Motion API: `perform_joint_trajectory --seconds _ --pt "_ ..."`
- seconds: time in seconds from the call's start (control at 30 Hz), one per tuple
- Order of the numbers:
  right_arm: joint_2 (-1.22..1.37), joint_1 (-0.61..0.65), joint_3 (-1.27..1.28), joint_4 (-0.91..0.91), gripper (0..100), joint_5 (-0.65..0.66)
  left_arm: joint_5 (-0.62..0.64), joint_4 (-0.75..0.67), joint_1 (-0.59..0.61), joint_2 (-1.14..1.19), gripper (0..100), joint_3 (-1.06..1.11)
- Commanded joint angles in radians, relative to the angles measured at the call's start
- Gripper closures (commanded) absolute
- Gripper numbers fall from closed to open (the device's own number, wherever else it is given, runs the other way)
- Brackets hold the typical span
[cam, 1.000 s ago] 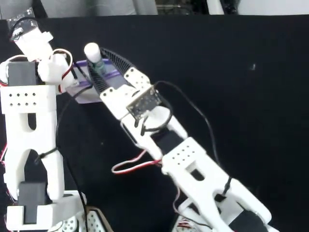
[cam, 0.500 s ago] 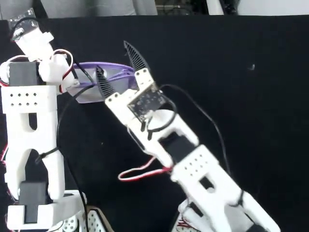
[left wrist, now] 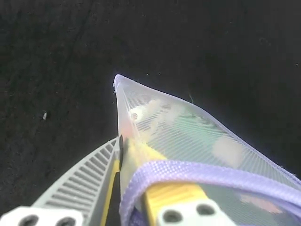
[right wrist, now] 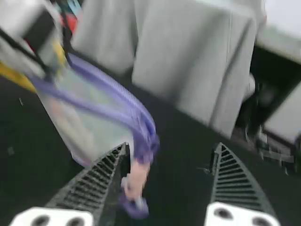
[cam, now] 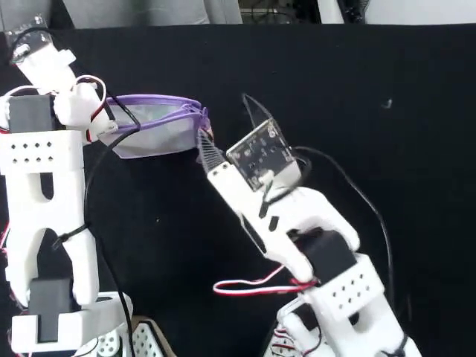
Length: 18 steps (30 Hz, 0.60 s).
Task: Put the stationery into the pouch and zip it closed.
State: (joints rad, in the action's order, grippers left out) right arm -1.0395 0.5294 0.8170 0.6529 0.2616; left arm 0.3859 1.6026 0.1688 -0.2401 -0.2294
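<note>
Purple zip pull (right wrist: 135, 181) dangles at the pouch (cam: 149, 132) end nearest the wide-open right fingers (right wrist: 96, 186); left fingers (left wrist: 80, 188) hold the far end.

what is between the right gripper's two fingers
In the right wrist view, the pouch's zip pull hangs between the right gripper's open fingers, close to one of them; the rest of the gap is bare black table.
</note>
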Motion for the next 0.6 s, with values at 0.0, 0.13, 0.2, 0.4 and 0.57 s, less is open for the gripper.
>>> perform_joint_trajectory --seconds 0.0,0.13,0.2,0.4,0.57 --pt "-0.021 -0.034 0.202 -0.138 74.0 0.005 0.006 -0.026 0.016 -0.017 97 -0.013" --pt "-0.015 -0.035 0.407 -0.420 74.0 -0.002 0.006 -0.021 0.016 -0.017 97 -0.010" --pt "-0.013 -0.035 0.464 -0.496 74.1 -0.003 0.006 -0.021 0.016 -0.017 97 -0.007" --pt "0.005 -0.034 0.487 -0.624 83.3 -0.038 0.006 -0.021 0.016 -0.017 97 -0.007" --pt "0.183 -0.038 0.395 -0.655 85.5 -0.048 0.006 -0.020 0.016 -0.017 97 -0.005"
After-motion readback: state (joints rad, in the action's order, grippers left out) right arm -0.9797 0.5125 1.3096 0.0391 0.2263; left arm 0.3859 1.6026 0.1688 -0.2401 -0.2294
